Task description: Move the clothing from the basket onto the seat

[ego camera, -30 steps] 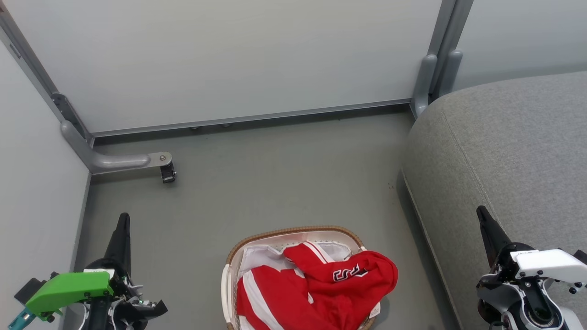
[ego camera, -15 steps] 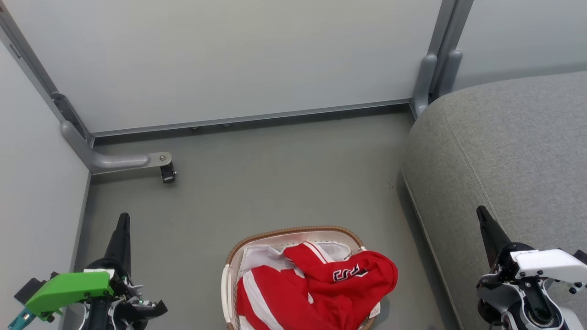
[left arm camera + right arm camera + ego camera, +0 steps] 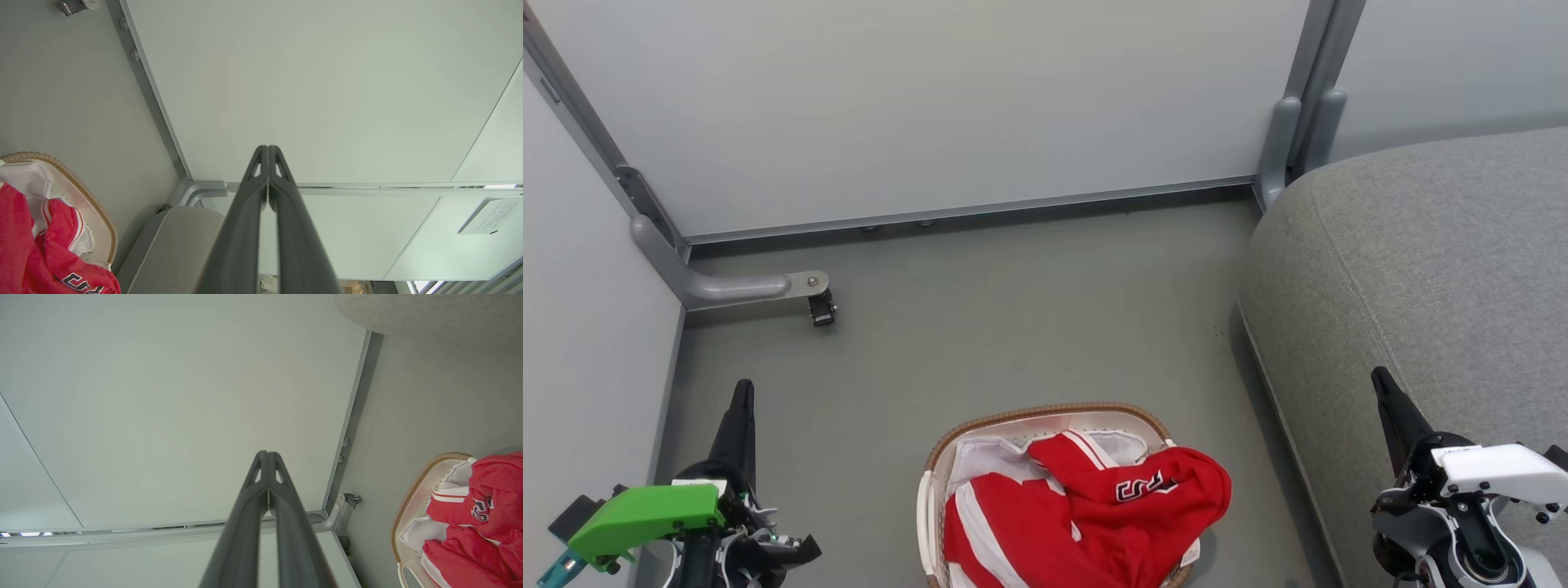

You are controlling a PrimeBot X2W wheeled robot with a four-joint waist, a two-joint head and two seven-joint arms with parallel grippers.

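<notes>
Grey floor (image 3: 1013, 327) ran from the pale partition panels (image 3: 931, 106) to the seat (image 3: 1421, 269), a grey cushion cut off by the right edge of the head view, so its full extent was hidden from me. The basket (image 3: 1045, 411) stood on the floor between my two arms, near the seat's front edge but apart from it. Its near end fell below the bottom of the frame. Inside it lay the clothing (image 3: 1086, 531), red with white stripes, bunched up and covering most of the interior. One fold spilled over the basket's right rim toward the seat. The lettering (image 3: 1143, 487) on that fold was creased, and I could not read it. A patch of white liner (image 3: 984, 457) showed at the basket's far left. What lay under the garment I could not tell.

My left gripper (image 3: 742, 390) pointed up over the floor at the lower left, fingers pressed together and holding nothing, a green cover (image 3: 645, 514) on its wrist. My right gripper (image 3: 1380, 377) showed against the seat at the lower right, fingers likewise pressed together and empty, with a white cover (image 3: 1503, 469) behind it. Both were well apart from the basket. In my left wrist view a notice (image 3: 488, 216) on a panel was too small to read.
</notes>
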